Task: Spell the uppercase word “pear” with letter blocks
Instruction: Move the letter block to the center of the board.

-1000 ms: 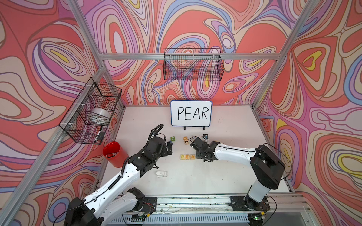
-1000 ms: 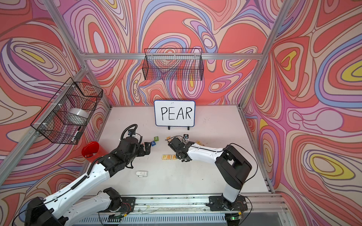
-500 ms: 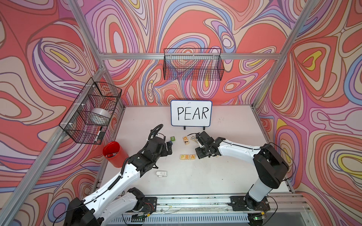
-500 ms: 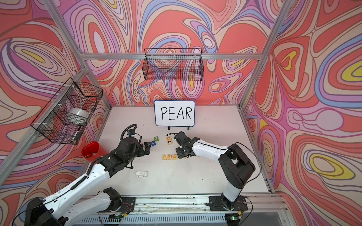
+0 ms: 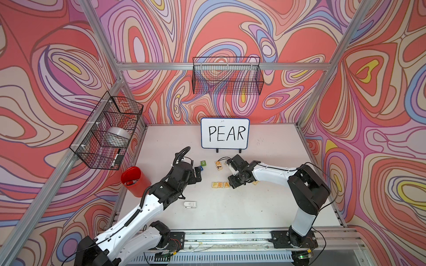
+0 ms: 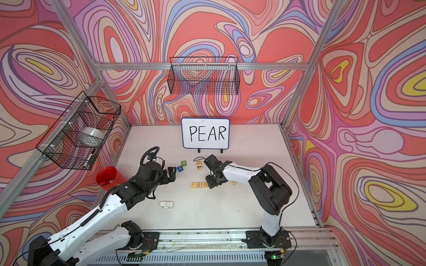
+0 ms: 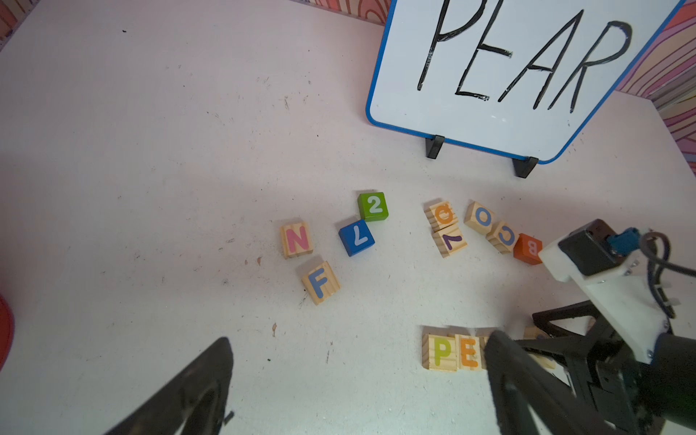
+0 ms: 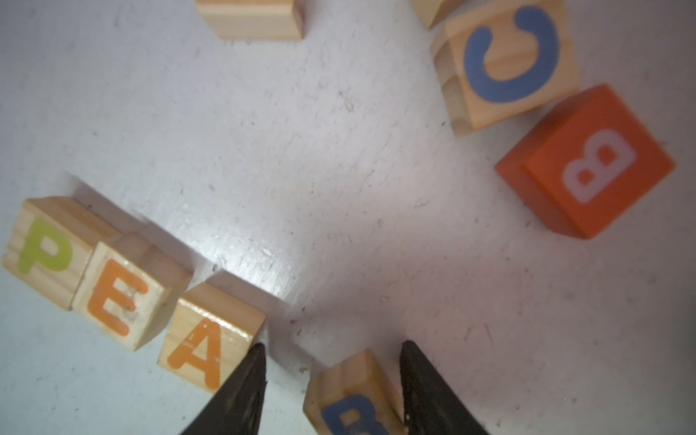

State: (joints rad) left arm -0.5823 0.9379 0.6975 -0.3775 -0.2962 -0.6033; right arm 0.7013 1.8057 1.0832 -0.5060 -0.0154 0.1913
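Three letter blocks form a row on the table: P [image 8: 45,250], E [image 8: 116,297] and A [image 8: 203,348], also seen in both top views as P [image 5: 215,184], E [image 5: 220,184] and A [image 6: 204,184]. The R block [image 8: 350,399], with a blue letter, lies just past the A, a small gap apart. My right gripper [image 8: 333,344] is open and straddles the R block. One finger is against it and the other stands clear beside the A. In both top views the right gripper [image 5: 234,183] hides the R. My left gripper [image 7: 357,376] is open and empty, left of the row [image 5: 198,175].
The PEAR whiteboard [image 5: 225,133] stands at the back. Loose blocks lie behind the row: green 2 [image 7: 373,206], blue 7 [image 7: 356,238], N [image 7: 296,240], F [image 7: 320,282], C [image 8: 504,64] and an orange cube [image 8: 587,162]. A red cup [image 5: 134,180] and a small white object [image 5: 190,204] lie left.
My right gripper drew back toward the loose blocks, then came forward and down to the right end of the row. The left arm has not moved.
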